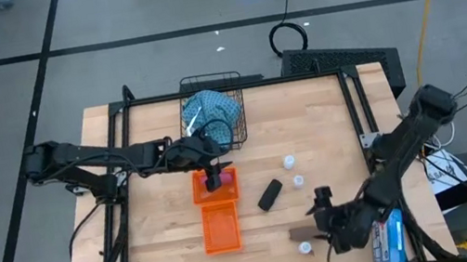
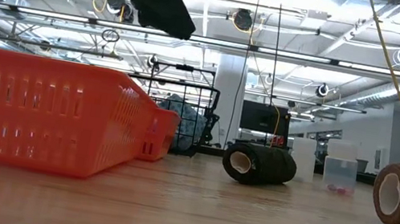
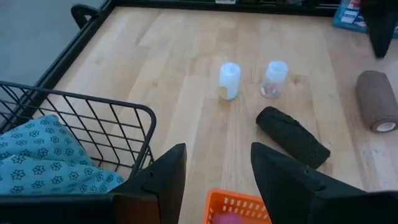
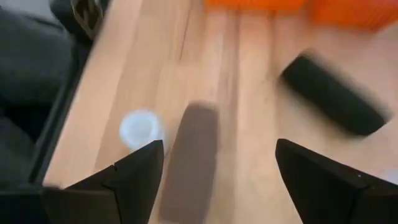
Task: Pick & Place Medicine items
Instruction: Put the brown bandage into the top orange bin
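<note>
light: bright, overhead ceiling lamps (image 2: pixel 241 19) | glare: low view | blur: right wrist view | shadows: soft

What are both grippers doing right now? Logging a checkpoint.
Left gripper: open, empty, above the orange plastic basket.
Right gripper: open, empty, over the brown bandage roll.

No legible text, label, brand or number anywhere; printed packet (image 1: pixel 389 240) markings unreadable
</note>
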You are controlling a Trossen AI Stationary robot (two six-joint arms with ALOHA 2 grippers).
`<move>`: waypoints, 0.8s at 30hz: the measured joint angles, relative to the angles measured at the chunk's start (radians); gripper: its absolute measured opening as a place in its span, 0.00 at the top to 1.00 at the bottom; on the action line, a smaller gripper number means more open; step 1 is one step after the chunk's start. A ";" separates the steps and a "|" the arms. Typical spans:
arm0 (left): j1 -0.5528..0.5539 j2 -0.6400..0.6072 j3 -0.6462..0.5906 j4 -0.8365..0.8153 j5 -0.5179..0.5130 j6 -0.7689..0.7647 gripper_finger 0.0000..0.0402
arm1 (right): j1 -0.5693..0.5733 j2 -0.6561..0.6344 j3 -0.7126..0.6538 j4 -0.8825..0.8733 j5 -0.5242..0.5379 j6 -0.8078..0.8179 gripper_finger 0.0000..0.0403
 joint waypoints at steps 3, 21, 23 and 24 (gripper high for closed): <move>0.000 0.000 0.000 0.003 -0.001 0.000 0.54 | 0.011 0.079 0.000 0.006 -0.049 0.045 0.28; 0.001 0.000 0.000 0.009 -0.052 -0.056 0.54 | 0.003 0.237 0.000 0.023 -0.098 0.055 0.51; 0.001 0.000 0.000 0.009 -0.052 -0.056 0.54 | 0.003 0.237 0.000 0.024 -0.098 0.039 0.60; 0.001 0.000 0.000 0.009 -0.052 -0.056 0.54 | 0.003 0.237 0.000 0.024 -0.098 0.030 0.65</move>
